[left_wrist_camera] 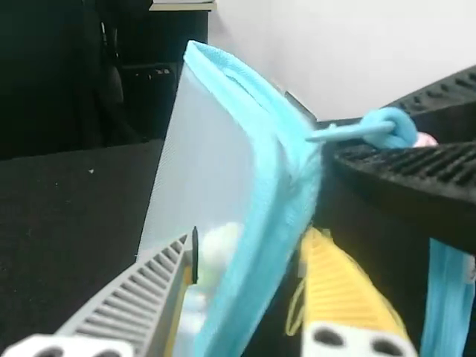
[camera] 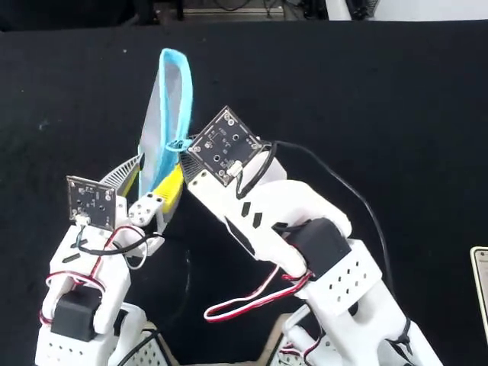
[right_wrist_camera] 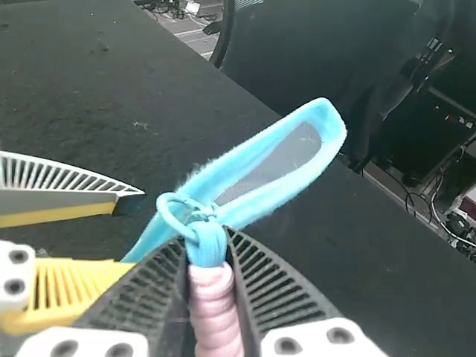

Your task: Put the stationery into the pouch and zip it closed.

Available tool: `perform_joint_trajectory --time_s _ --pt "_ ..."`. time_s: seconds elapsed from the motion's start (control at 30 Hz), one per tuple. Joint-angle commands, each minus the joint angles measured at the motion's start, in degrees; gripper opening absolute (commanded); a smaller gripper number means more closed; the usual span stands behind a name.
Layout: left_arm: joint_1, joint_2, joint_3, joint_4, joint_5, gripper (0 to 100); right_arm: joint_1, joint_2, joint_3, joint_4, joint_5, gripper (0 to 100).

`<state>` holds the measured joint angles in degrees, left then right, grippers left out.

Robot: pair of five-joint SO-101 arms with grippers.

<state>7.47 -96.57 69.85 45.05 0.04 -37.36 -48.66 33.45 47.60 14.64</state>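
The pouch (camera: 164,114) of pale mesh with light-blue trim stands upright above the black table, and appears in the left wrist view (left_wrist_camera: 216,186) and the right wrist view (right_wrist_camera: 290,156). My left gripper (camera: 149,183) is open around its lower edge, with a grey finger (left_wrist_camera: 141,297) on one side and a yellow finger (left_wrist_camera: 342,297) on the other. My right gripper (right_wrist_camera: 208,260) is shut on the blue zipper pull (right_wrist_camera: 197,223), a knotted cord loop with a pink coil behind it. The pull (camera: 181,144) sits at the pouch's side. A pale shape (left_wrist_camera: 219,242) shows through the mesh.
Black cloth (camera: 366,99) covers the table around the arms. A pale flat object (camera: 480,282) lies at the right edge. Both arm bases stand at the near edge, with red and white cables (camera: 244,301) hanging between them.
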Motion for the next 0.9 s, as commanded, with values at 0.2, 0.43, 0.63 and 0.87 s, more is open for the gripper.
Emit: perform_joint_trajectory --time_s 0.2,0.43,0.63,0.87 --pt "-0.75 -0.18 5.23 -13.10 -4.13 22 -0.70 -0.22 -0.48 -0.88 0.18 1.1" --pt "-0.57 -0.18 7.43 -17.85 -5.80 22 -5.45 0.13 -0.48 -0.88 0.18 1.1" --pt "-0.75 -0.18 7.43 -17.14 -6.07 19 -5.36 -0.13 -0.57 -0.88 0.18 1.1" --pt "-0.84 -0.70 3.56 -5.36 -6.15 3 -2.81 -0.22 -0.84 -1.23 0.18 1.1"
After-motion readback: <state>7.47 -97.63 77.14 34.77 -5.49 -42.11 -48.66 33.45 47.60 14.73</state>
